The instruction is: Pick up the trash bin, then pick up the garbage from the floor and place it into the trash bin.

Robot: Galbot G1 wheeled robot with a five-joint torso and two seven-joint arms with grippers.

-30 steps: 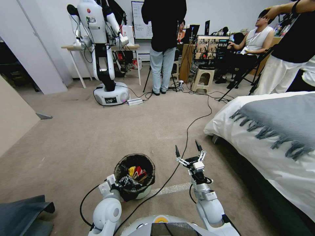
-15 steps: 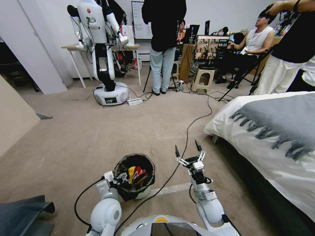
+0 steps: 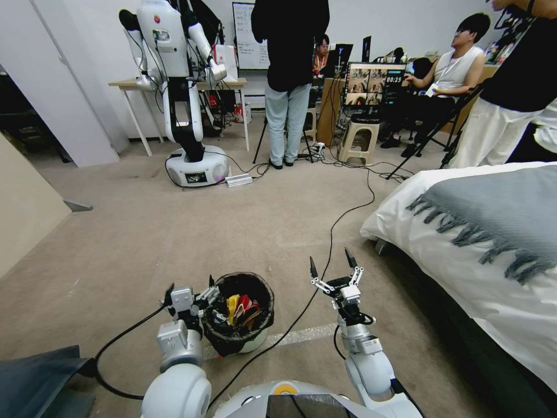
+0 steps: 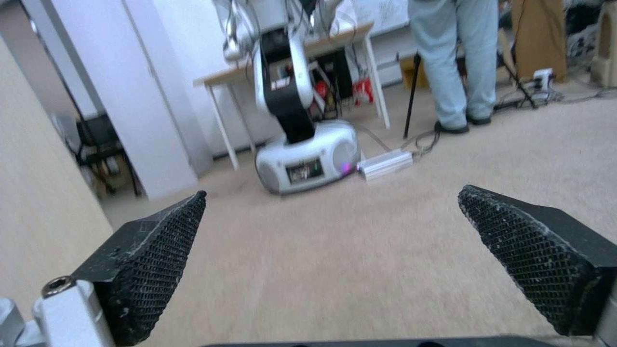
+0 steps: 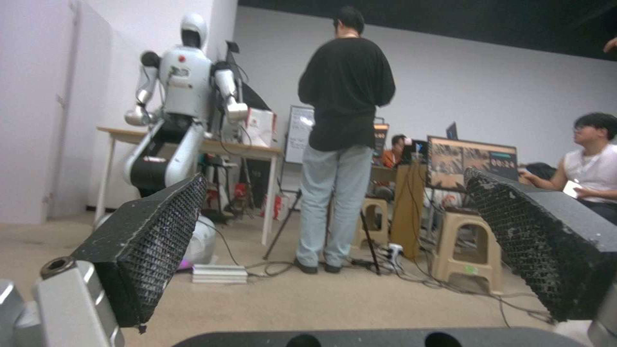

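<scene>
Standing on the beige carpet (image 3: 145, 244) at the lower centre of the head view, the trash bin (image 3: 239, 313) is a small round white bucket lined with a crinkled black bag folded over its rim. Inside it lie pieces of garbage (image 3: 241, 306), yellow and red-and-white. The left gripper (image 3: 191, 290) is just beside the bin's left rim, its forearm raised from the shoulder and pointed forward; its jaws are spread wide and hold nothing, with bare carpet between the mesh-faced fingers (image 4: 161, 260) in the left wrist view. The right gripper (image 3: 331, 262) is to the right of the bin and apart from it, forearm upright, its two black tips pointing up and away with the jaws open and empty, as the right wrist view confirms (image 5: 334, 260). A black cable (image 3: 342, 215) runs across the carpet between bin and right arm. A bed (image 3: 464, 273) with white bedding and a fringed grey blanket (image 3: 499, 220) occupies the right side. At the far wall a second white robot (image 3: 180, 87) stands before a work surface (image 3: 232, 83).
</scene>
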